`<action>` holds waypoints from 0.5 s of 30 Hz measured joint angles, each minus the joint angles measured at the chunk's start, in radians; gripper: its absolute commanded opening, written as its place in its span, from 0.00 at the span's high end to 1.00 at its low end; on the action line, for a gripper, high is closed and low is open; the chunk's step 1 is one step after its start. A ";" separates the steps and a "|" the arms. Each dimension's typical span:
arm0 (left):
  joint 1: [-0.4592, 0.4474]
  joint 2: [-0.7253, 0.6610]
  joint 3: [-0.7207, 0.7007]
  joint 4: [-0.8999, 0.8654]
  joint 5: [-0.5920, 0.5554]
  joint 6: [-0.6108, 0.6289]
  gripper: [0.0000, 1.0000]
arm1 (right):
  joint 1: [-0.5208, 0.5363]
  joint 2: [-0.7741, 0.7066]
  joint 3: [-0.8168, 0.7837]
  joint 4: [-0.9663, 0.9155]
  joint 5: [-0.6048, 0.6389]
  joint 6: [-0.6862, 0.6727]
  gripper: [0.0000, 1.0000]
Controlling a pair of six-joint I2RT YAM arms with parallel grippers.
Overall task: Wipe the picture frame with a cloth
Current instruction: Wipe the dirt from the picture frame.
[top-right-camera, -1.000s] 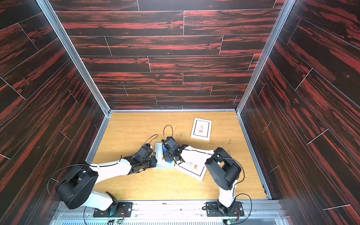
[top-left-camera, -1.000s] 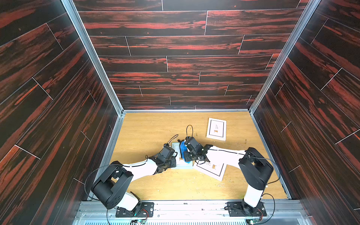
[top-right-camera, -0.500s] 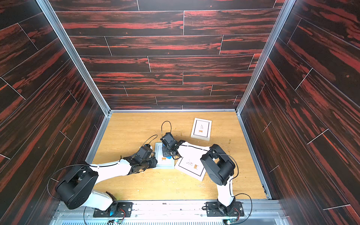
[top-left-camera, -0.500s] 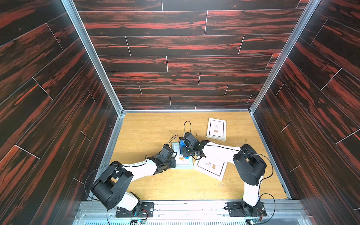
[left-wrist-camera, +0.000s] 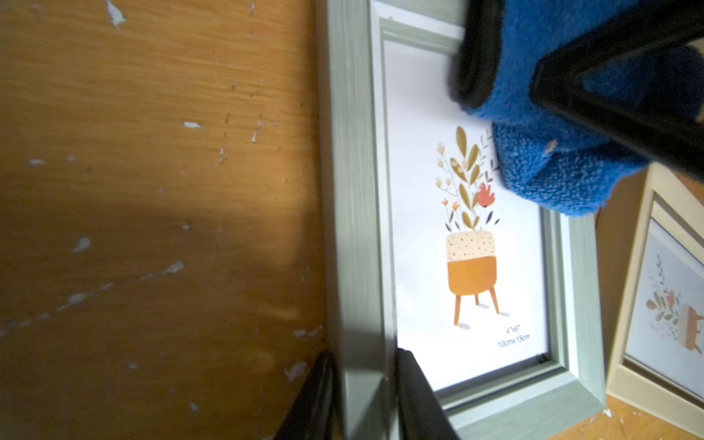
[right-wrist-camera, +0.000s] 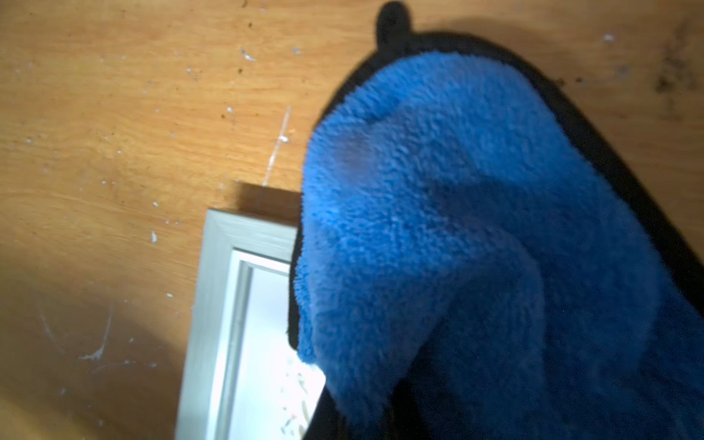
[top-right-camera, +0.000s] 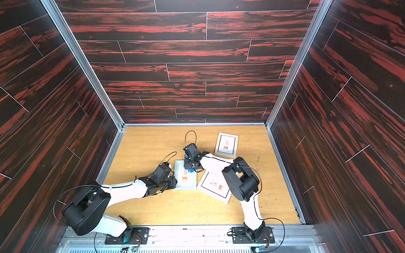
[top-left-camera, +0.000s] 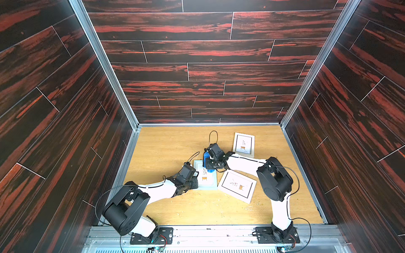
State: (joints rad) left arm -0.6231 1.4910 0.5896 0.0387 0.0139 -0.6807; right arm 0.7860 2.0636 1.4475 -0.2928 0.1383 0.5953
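The picture frame (top-left-camera: 205,180) is pale grey-green with a potted-plant print and lies flat mid-table in both top views (top-right-camera: 185,180). My left gripper (left-wrist-camera: 364,362) is shut on the frame's left side rail (left-wrist-camera: 354,190) near its near corner, one finger on each side of the rail. The cloth (right-wrist-camera: 438,228), bright blue and fluffy with black trim, is bunched in my shut right gripper (top-left-camera: 212,166). It rests on the far right part of the frame (right-wrist-camera: 221,285), covering the top of the print. The cloth (left-wrist-camera: 533,160) hides the right fingertips.
Two more frames lie on the wooden table: a cream one (top-left-camera: 244,144) at the far right and a larger white one (top-left-camera: 237,186) just right of the held frame. Dark panelled walls close in three sides. The right arm's elbow (top-left-camera: 274,181) stands over the near right.
My right gripper has slid the cloth along the frame towards its far end. The left gripper and the frame have stayed put.
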 measured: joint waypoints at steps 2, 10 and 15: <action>0.000 -0.001 -0.001 0.000 -0.003 0.000 0.78 | 0.033 0.070 0.102 -0.010 -0.012 0.006 1.00; 0.000 -0.002 -0.004 0.006 -0.007 -0.005 0.78 | 0.028 0.063 0.067 -0.014 0.016 0.023 1.00; 0.000 -0.002 -0.005 0.007 -0.010 -0.008 0.78 | -0.015 0.022 0.014 -0.014 0.020 0.029 1.00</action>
State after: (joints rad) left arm -0.6231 1.4891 0.5850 0.0456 0.0040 -0.6888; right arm 0.7708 2.0853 1.4620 -0.3069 0.1581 0.6243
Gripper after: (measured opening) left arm 0.291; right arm 0.125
